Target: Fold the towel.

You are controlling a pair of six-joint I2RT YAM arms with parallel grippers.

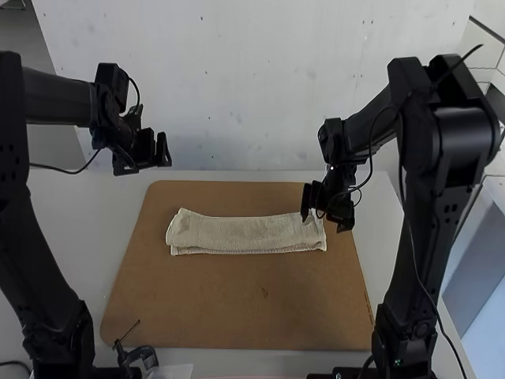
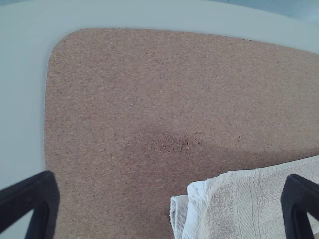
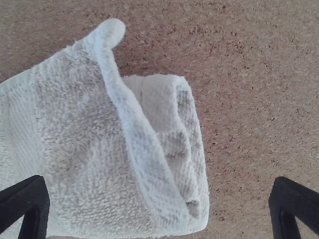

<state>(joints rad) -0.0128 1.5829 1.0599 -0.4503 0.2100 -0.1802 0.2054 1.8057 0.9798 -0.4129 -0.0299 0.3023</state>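
A cream towel (image 1: pixel 245 234) lies folded into a long narrow strip across the brown board. In the high view my left gripper (image 1: pixel 162 150) is up beyond the board's far left corner, off the towel. My right gripper (image 1: pixel 322 213) is over the strip's right end. The left wrist view has my left gripper (image 2: pixel 169 201) with fingers wide apart, and one end of the towel (image 2: pixel 239 209) with layered edges. In the right wrist view my right gripper (image 3: pixel 159 204) stands open above the other end of the towel (image 3: pixel 75 149), where a raised ridge crosses and lower layers stick out.
The brown board (image 1: pixel 237 308) lies on a white table (image 1: pixel 63 189), with a pale wall behind it. A small black device with a thin rod (image 1: pixel 138 355) stands at the board's near left edge. Cables hang from both arms.
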